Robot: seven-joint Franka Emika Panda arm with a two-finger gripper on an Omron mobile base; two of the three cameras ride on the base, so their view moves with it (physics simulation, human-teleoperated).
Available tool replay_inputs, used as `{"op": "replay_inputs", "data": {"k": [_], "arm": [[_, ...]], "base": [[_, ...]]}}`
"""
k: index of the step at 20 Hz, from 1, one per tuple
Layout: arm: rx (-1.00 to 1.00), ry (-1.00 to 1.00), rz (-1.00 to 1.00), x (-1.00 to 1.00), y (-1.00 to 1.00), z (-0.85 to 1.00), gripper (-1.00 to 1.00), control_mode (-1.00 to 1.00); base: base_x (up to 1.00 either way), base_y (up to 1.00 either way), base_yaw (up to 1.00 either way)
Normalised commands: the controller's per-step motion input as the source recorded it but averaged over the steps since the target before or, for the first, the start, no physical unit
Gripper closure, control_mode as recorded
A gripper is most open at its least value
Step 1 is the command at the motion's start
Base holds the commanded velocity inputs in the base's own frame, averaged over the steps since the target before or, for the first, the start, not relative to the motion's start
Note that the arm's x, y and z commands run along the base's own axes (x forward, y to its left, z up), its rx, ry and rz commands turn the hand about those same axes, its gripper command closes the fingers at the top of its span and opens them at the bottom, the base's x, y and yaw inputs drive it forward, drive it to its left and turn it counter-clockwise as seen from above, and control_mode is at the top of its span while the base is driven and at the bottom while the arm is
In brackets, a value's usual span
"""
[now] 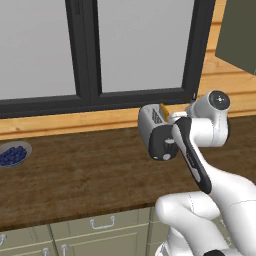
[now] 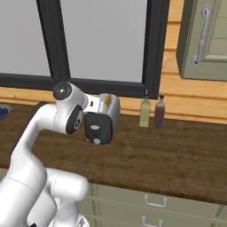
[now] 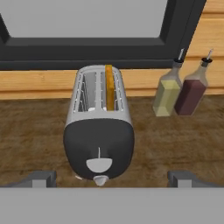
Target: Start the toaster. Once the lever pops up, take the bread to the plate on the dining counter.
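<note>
In both base views the arm's own links hide the gripper [image 3: 112,178] and cover part of the toaster [image 1: 152,125]. The hand view shows the finger tips [image 3: 39,178] set wide apart, holding nothing, either side of the toaster's black end panel with the lever [image 3: 101,180] low between them. The bread [image 3: 109,86] stands on edge in the right slot. Two bottles [image 3: 179,89] stand just right of the toaster against the wall; a bowl of berries [image 1: 13,154], cut by the frame, sits far left.

I record a silver-grey toaster [image 3: 98,118] with black end panel, golden-tan bread [image 3: 109,86], and yellow and dark-red bottles [image 3: 167,94].
</note>
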Motion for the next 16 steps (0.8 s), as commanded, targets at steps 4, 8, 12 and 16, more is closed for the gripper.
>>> {"op": "replay_inputs", "data": {"k": [4, 8, 12, 16], "arm": [[0.02, 0.00, 0.00, 0.40, 0.00, -0.14, -1.00, -1.00], [0.03, 0.00, 0.00, 0.39, 0.00, -0.11, -1.00, -1.00], [0.06, 0.00, 0.00, 0.43, 0.00, -0.16, -1.00, -1.00], [0.05, 0.00, 0.00, 0.41, 0.00, -0.25, -1.00, -1.00]], "base": [[0.00, 0.00, 0.00], [0.00, 0.00, 0.00], [0.00, 0.00, 0.00], [0.00, 0.00, 0.00]]}}
